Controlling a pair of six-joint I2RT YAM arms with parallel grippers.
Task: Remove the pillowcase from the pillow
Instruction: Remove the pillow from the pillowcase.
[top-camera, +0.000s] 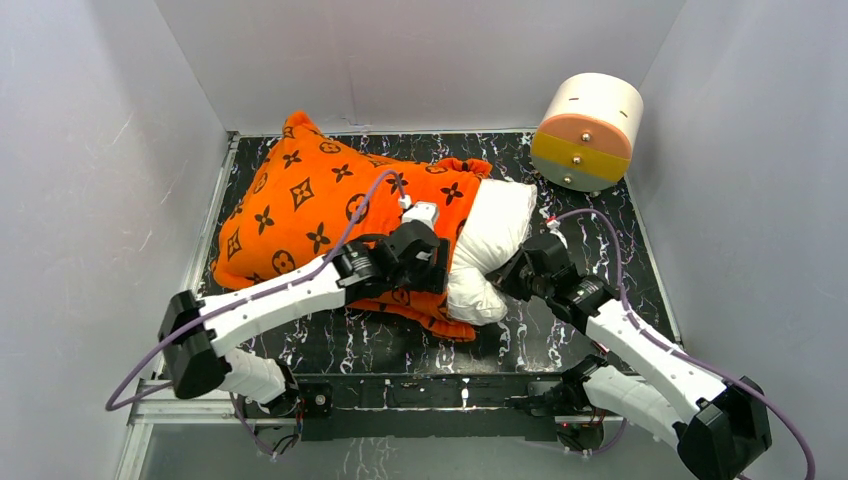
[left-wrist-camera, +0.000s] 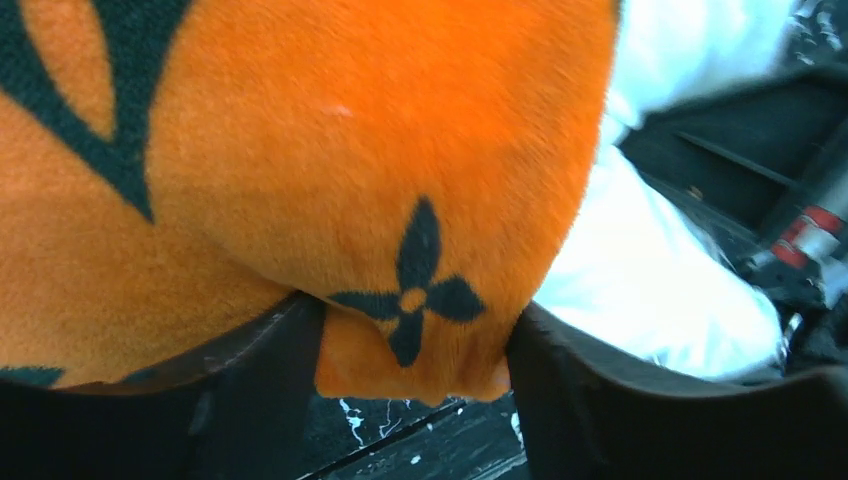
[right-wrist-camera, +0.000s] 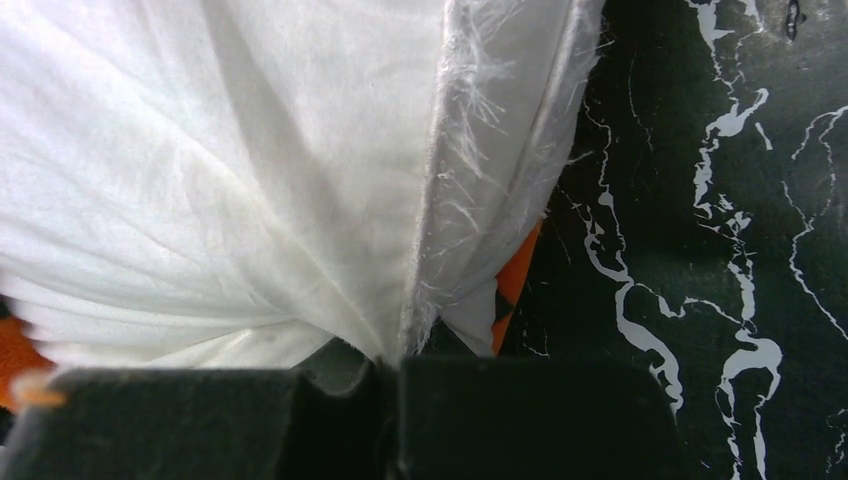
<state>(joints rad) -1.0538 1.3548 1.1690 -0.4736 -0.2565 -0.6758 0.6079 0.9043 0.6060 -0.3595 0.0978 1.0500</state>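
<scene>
The orange pillowcase (top-camera: 310, 205) with black motifs covers most of the pillow on the black marbled table. The white pillow (top-camera: 490, 245) sticks out of its open right end. My left gripper (top-camera: 425, 262) sits at that open end, with a fold of the orange fabric (left-wrist-camera: 410, 330) bunched between its two black fingers. My right gripper (top-camera: 510, 275) is shut on the pillow's frayed white edge (right-wrist-camera: 430, 290) at the pillow's near right corner. A sliver of orange (right-wrist-camera: 515, 285) shows behind the white fabric in the right wrist view.
A white-and-orange round drum (top-camera: 588, 130) stands at the back right corner. White walls close in the table (top-camera: 560, 335) on the left, back and right. The right arm's parts (left-wrist-camera: 800, 240) show beyond the pillow in the left wrist view.
</scene>
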